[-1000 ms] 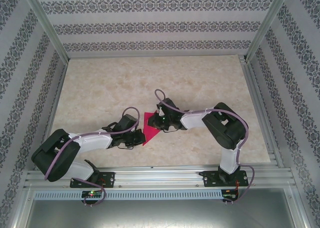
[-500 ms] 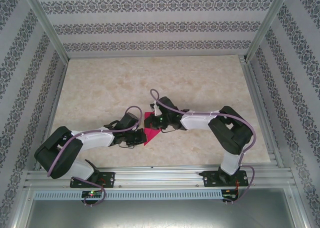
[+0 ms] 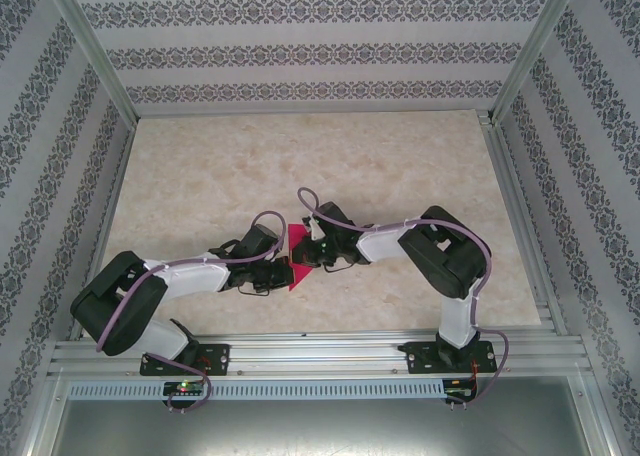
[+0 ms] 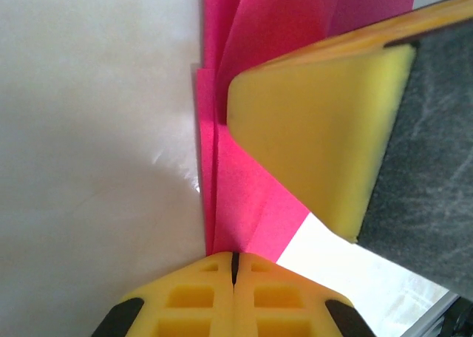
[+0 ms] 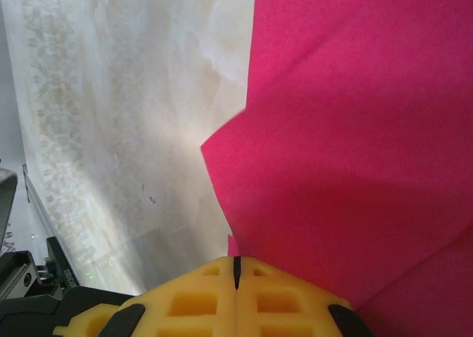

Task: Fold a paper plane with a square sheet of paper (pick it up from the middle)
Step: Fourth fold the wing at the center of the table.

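above the marbled table [image 3: 400,156], left gripper [image 4: 233,259] and right gripper [image 5: 236,264] pinch thin creased magenta paper [image 5: 355,167].

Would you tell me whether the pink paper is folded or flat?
Folded, at least partly: the pink paper shows overlapping layers and creases.

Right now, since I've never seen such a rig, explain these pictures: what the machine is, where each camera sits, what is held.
Two robot arms are bolted at the near edge of a marble-patterned table. The wide picture looks down from above and behind them; the two close-ups come from wrist cameras, so the yellow fingers at the bottom are each arm's own. The left gripper and right gripper meet at a partly folded pink paper. Both are closed, each pinching an edge of it.
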{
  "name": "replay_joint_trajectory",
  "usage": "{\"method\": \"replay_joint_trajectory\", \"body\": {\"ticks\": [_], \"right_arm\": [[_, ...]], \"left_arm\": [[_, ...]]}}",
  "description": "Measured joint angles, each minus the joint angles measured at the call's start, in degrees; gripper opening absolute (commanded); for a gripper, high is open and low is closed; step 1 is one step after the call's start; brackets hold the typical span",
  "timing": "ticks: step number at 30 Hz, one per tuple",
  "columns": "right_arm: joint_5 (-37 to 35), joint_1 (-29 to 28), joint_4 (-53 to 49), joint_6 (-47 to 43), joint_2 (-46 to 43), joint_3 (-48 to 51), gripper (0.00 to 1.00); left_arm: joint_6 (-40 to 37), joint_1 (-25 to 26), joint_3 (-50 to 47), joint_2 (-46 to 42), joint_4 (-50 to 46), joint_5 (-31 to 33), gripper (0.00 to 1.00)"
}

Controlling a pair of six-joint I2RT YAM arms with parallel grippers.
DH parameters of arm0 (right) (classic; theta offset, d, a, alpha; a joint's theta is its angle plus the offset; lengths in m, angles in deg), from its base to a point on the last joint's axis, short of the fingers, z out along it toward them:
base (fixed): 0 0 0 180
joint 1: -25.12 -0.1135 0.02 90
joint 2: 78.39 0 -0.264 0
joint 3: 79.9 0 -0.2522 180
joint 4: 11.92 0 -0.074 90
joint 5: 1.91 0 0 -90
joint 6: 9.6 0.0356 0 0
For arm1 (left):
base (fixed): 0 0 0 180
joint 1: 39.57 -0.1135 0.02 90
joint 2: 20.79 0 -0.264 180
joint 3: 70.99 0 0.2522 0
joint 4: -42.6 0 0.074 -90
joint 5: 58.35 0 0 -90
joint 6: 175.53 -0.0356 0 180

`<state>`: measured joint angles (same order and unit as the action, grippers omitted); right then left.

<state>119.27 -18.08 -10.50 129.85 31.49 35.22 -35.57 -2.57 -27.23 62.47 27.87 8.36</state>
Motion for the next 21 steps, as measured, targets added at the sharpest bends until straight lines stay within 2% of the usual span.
{"method": "replay_joint_trajectory", "body": {"ticks": [9,21], "right_arm": [[1.8,4.9,1.9,-0.3,1.4,-0.9,0.08],[4.2,9.9,-3.9,-3.5,5.0,-7.8,0.10]], "left_arm": [[-0.6,0.0,0.0,0.4,0.4,0.0,0.03],[-2.0,0.0,-0.2,0.4,0.4,0.2,0.03]]}}
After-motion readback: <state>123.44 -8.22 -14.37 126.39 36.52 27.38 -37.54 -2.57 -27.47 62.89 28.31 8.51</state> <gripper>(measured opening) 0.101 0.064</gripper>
